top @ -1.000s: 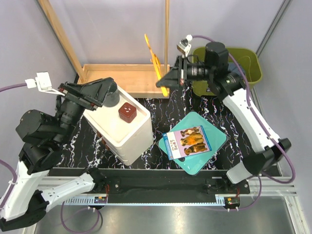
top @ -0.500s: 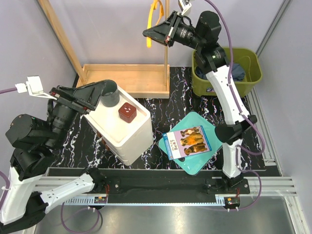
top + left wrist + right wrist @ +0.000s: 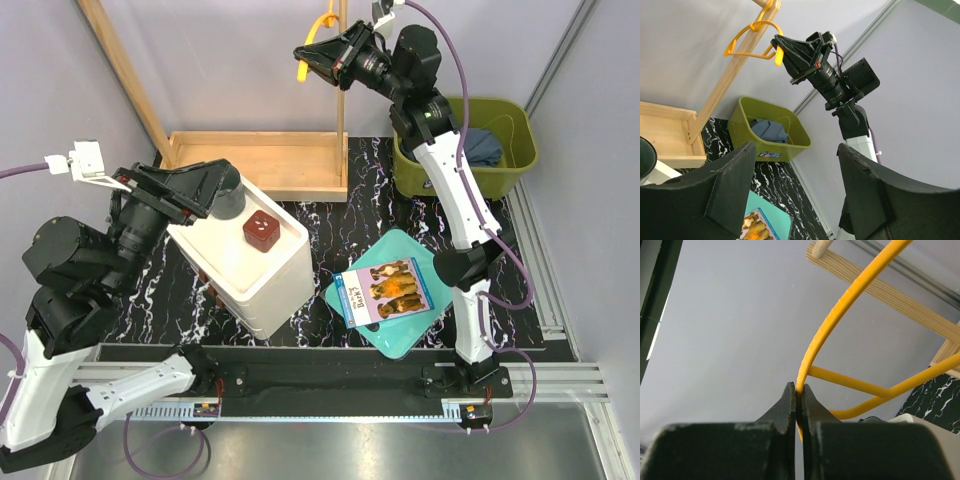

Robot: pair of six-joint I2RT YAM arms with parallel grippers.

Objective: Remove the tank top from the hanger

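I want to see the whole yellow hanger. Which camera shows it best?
The left wrist camera: the hanger shows almost whole, with the right pincer shut on one arm. The top camera catches only a small yellow piece. The right wrist camera shows just close-up curved parts.

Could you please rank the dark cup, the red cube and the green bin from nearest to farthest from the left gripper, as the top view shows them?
Measured from the left gripper:
1. The dark cup, just by the gripper, on the white box.
2. The red cube, a little farther right on the same box.
3. The green bin, far off to the right, at the back.
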